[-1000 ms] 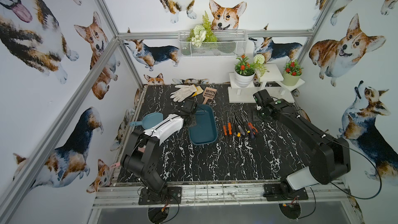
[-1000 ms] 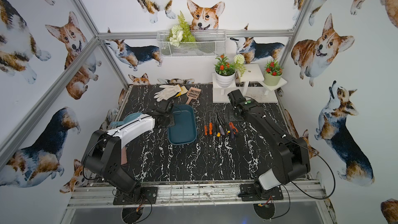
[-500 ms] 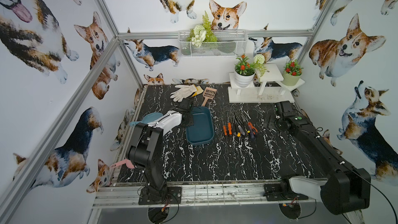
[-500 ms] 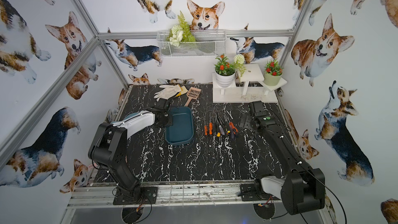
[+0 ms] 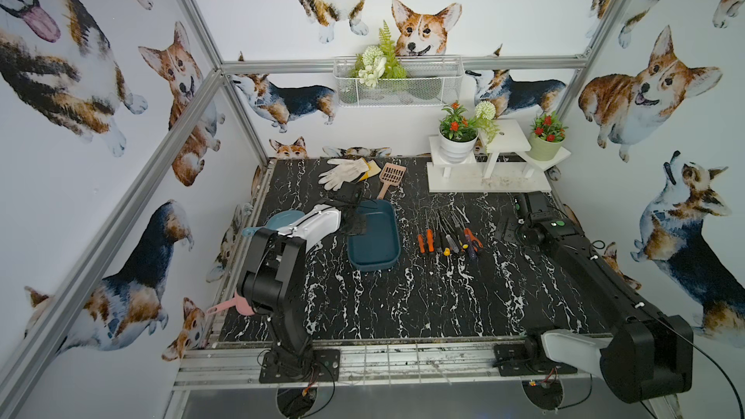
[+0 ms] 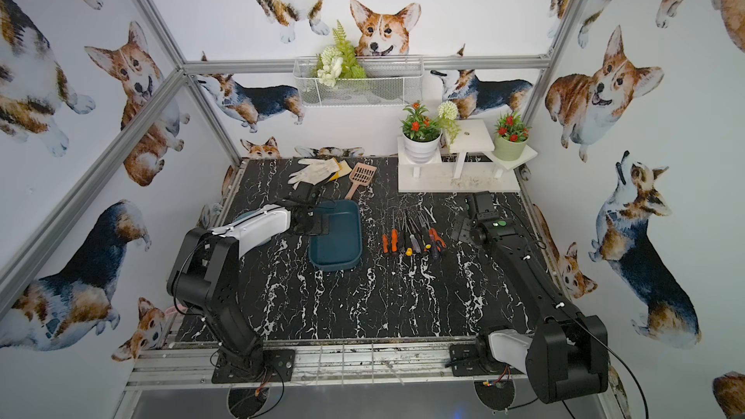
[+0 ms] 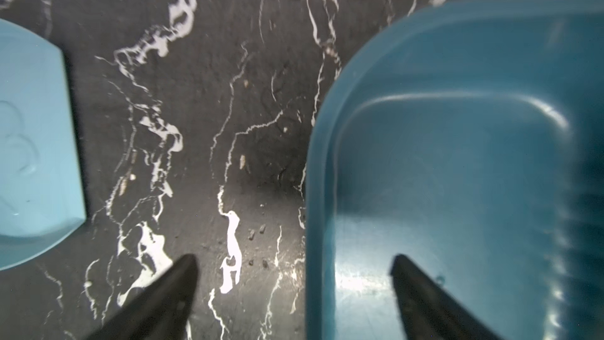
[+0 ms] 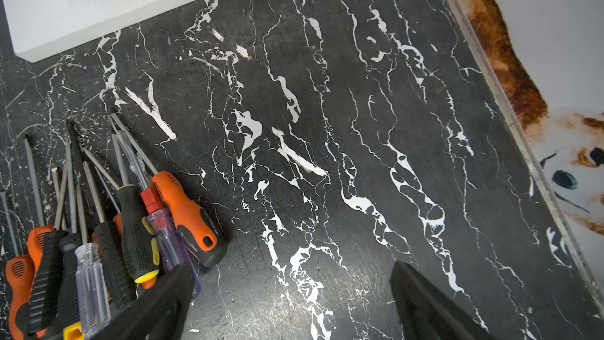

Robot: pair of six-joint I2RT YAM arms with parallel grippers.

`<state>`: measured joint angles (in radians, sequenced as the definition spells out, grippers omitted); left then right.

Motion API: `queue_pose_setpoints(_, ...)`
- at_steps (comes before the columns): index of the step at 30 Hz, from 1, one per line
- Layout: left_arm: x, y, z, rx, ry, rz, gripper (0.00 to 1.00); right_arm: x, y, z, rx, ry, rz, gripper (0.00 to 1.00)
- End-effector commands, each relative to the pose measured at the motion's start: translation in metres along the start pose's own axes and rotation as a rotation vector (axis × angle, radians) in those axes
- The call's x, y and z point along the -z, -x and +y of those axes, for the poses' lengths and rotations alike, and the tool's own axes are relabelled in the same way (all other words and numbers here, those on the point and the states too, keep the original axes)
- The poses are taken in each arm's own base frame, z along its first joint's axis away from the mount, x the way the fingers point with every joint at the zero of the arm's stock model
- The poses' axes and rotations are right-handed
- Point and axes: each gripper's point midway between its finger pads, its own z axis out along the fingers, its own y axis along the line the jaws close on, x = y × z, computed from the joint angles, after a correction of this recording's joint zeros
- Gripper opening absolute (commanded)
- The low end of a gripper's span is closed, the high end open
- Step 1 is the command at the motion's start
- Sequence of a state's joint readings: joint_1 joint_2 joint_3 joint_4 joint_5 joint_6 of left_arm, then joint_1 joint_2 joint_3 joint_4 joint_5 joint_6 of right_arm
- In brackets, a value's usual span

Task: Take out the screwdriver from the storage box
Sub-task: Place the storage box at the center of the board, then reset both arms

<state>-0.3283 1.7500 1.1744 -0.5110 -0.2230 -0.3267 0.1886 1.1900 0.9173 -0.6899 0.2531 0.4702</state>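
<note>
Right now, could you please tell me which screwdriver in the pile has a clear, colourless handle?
The clear-handled screwdriver, lying mid-pile. The purple-handled screwdriver is see-through too, but tinted; all the rest have opaque orange or black handles.

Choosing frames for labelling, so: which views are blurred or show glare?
Left wrist view: soft throughout, the storage box smeared along one side, with a pale glare patch on its floor. Right wrist view: sharp, the screwdrivers crisp. Both top views: sharp and evenly lit.
</note>
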Motion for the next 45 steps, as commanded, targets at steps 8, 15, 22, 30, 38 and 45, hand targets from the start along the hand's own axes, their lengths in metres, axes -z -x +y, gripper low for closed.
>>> queue_pose_setpoints(8, 0.112, 0.085, 0.029, 0.069, 0.026, -0.444, 1.0, -0.019, 0.027, 0.007, 0.063, -0.018, -0.11, 1.0)
queue_pose_setpoints(15, 0.136, 0.095, 0.091, 0.217, 0.089, -0.604, 1.0, -0.038, 0.039, 0.01, 0.119, -0.037, -0.195, 1.0)
queue_pose_setpoints(22, 0.117, 0.062, 0.136, 0.253, 0.176, -0.756, 1.0, -0.047, 0.046, 0.008, 0.17, -0.049, -0.317, 1.0)
queue_pose_setpoints(30, 0.091, 0.022, 0.173, 0.287, 0.366, -0.761, 1.0, -0.047, 0.05, 0.003, 0.185, -0.045, -0.503, 1.0)
queue_pose_setpoints(38, 0.069, 0.017, 0.174, 0.309, 0.372, -0.765, 1.0, -0.036, 0.053, 0.006, 0.208, -0.013, -0.573, 1.0)
queue_pose_setpoints(45, 0.045, 0.014, 0.17, 0.295, 0.354, -0.782, 1.0, -0.04, 0.045, 0.005, 0.2, -0.005, -0.536, 1.0)
